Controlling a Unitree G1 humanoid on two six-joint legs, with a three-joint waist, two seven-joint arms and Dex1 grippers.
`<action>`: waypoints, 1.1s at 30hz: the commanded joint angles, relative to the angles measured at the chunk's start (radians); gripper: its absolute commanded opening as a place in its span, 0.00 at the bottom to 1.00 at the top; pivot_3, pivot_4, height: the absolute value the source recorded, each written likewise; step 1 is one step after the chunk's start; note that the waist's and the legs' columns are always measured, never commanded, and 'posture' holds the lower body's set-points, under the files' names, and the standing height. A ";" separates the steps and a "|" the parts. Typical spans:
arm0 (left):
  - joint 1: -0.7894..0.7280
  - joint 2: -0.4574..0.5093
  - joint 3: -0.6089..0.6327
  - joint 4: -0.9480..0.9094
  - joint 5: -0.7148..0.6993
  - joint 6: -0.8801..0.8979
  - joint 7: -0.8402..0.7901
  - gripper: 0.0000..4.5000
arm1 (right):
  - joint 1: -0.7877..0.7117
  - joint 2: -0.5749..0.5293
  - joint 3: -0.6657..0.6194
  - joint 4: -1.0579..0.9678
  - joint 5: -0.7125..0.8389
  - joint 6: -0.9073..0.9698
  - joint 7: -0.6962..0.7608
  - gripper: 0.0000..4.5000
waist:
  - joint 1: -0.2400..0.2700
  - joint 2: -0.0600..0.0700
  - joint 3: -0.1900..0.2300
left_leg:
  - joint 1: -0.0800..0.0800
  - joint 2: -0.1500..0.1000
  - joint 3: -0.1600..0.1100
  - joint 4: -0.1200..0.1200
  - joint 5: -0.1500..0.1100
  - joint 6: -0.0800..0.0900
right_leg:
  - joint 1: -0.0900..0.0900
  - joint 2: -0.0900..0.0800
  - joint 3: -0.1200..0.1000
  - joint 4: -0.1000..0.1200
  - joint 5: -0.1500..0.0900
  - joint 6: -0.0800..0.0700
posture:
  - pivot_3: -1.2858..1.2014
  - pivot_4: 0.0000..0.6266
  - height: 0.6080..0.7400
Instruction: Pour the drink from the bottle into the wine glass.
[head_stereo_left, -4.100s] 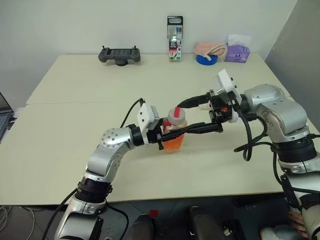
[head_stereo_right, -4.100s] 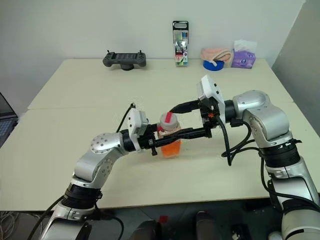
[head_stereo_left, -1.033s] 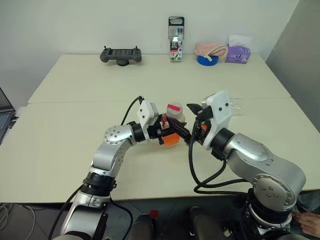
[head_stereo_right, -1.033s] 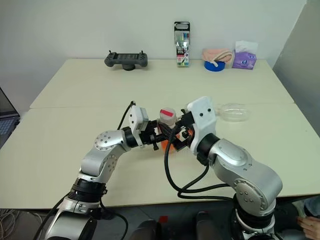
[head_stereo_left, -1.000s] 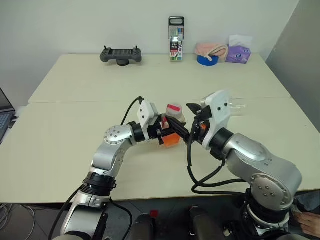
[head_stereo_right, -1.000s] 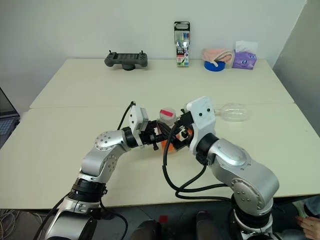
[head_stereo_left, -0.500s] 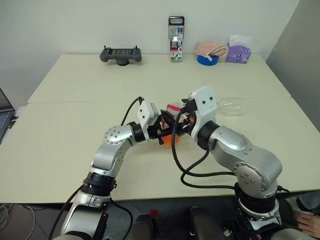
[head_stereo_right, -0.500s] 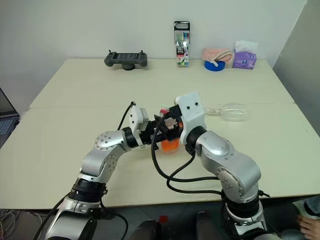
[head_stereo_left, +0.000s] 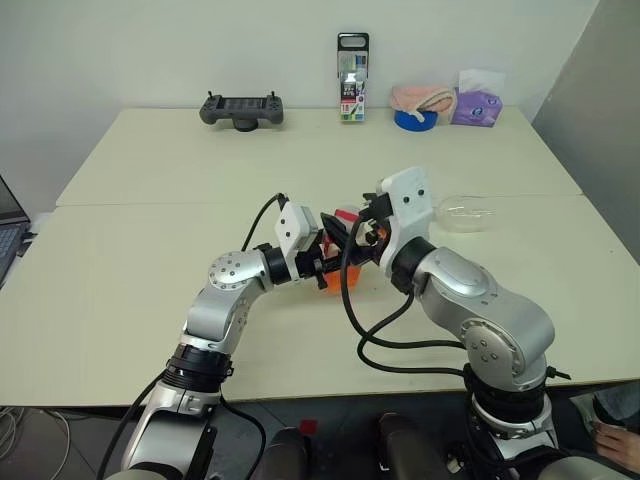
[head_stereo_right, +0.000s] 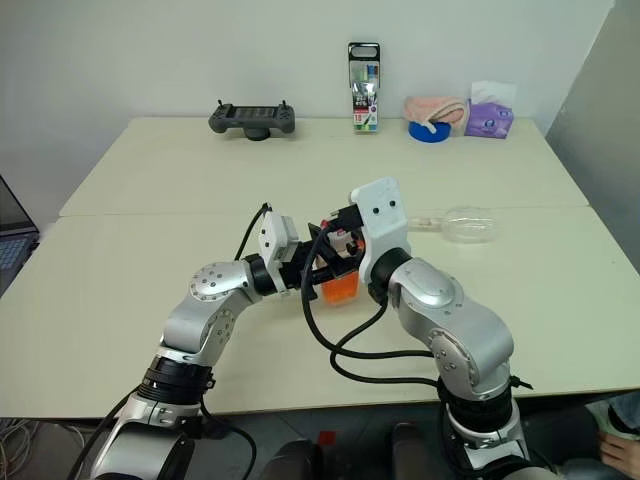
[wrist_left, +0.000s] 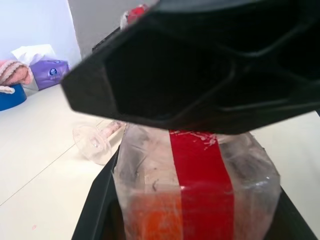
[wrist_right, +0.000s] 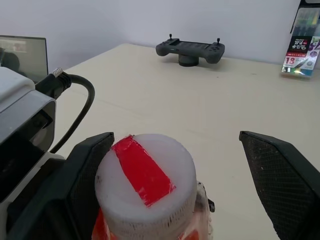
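Note:
The bottle (head_stereo_right: 340, 288), clear plastic with orange-red drink in its lower part, is held upright above the table (head_stereo_left: 150, 200). My left gripper (head_stereo_left: 325, 268) is shut on its body. Its white cap (wrist_right: 147, 185) carries a red stripe. My right gripper (wrist_right: 185, 185) is open, with one finger on each side of the cap and a gap only at the right finger. The wine glass (head_stereo_left: 465, 212) lies on its side on the table, to the right of the bottle; it also appears in the left wrist view (wrist_left: 95, 142).
Along the table's far edge are a game controller (head_stereo_left: 241, 110), a tall box of pens (head_stereo_left: 350, 64), a blue tape roll (head_stereo_left: 413, 120), a pink cloth (head_stereo_left: 420, 97) and a purple tissue pack (head_stereo_left: 475, 103). A laptop corner (head_stereo_left: 8, 235) sits at far left.
My right gripper has swung in from the bottle's right side to straddle the cap. The left gripper and the bottle have stayed put.

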 joint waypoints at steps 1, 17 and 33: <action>-0.006 -0.005 0.015 -0.048 -0.008 -0.032 0.001 0.37 | 0.010 -0.020 -0.037 -0.046 -0.001 -0.022 0.019 0.94 | 0.000 0.000 0.000 | 0.000 0.000 0.000 0.000 0.000 0.000 | 0.000 0.000 0.000 0.000 0.000 0.000 | 0.52 0.24 1.00; -0.012 0.007 0.024 -0.029 0.002 -0.036 -0.008 0.37 | 0.071 -0.069 -0.071 -0.119 0.042 0.012 0.076 0.94 | 0.000 0.000 0.000 | 0.000 0.000 0.000 0.000 0.000 0.000 | 0.000 0.000 0.000 0.000 0.000 0.000 | 0.52 0.24 1.00; -0.001 0.009 0.027 -0.036 0.003 -0.030 0.002 0.37 | 0.045 0.000 -0.074 -0.128 0.073 0.026 0.063 0.94 | 0.000 0.000 0.000 | 0.000 0.000 0.000 0.000 0.000 0.000 | 0.000 0.000 0.000 0.000 0.000 0.000 | 0.52 0.24 1.00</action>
